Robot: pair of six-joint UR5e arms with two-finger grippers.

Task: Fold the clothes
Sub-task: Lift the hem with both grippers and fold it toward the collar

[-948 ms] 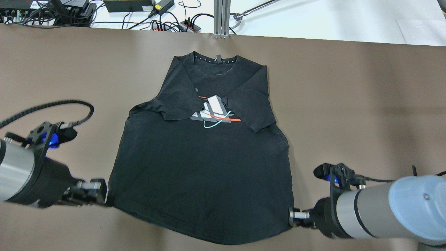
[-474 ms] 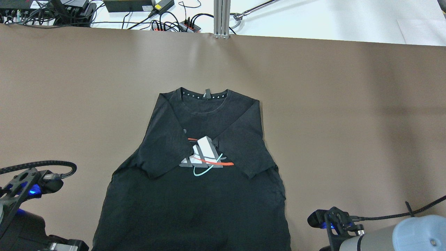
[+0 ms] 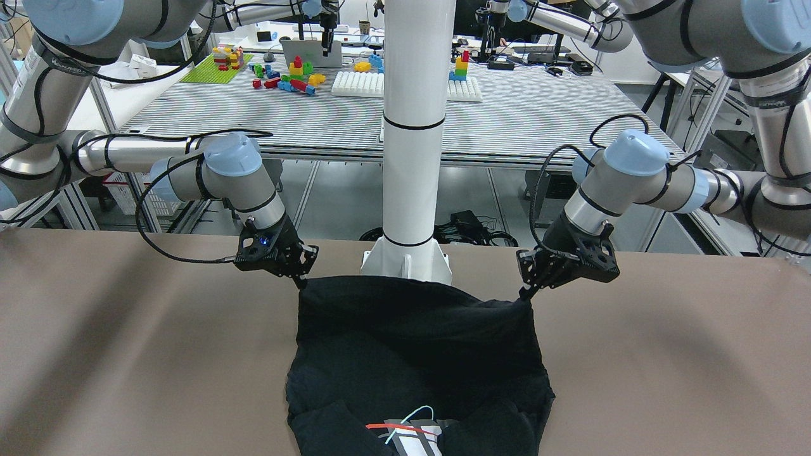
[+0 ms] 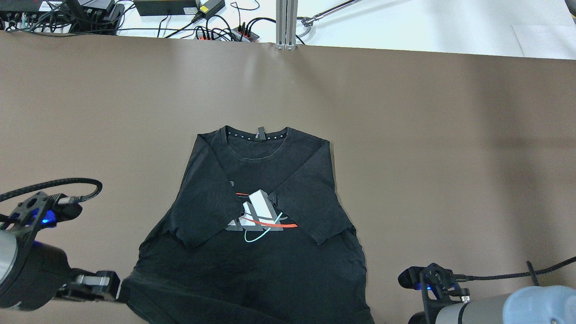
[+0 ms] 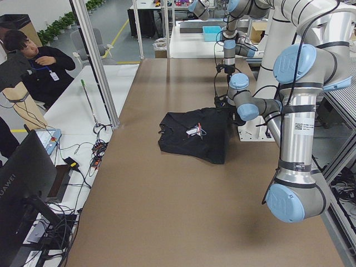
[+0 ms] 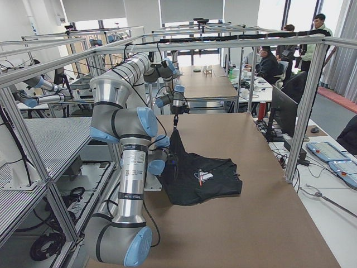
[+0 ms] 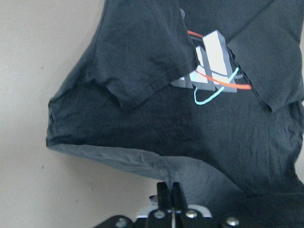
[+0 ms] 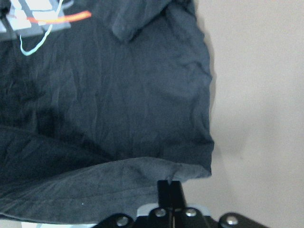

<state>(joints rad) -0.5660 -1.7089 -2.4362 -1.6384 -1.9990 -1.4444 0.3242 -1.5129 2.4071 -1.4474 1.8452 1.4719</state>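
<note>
Brown table [image 4: 405, 135]; black T-shirt [image 4: 256, 274] lies at the robot's edge, neck end away from the robot, sleeves [image 4: 207, 211] crossed in over the chest print [image 4: 257, 216]. Both forearms come in low from either side, wrists tipped down and inward. Left gripper [image 3: 526, 293] is pinched tight on one hem corner, right gripper [image 3: 301, 282] likewise on the other. The hem hangs off the table, sagging between them.
</note>
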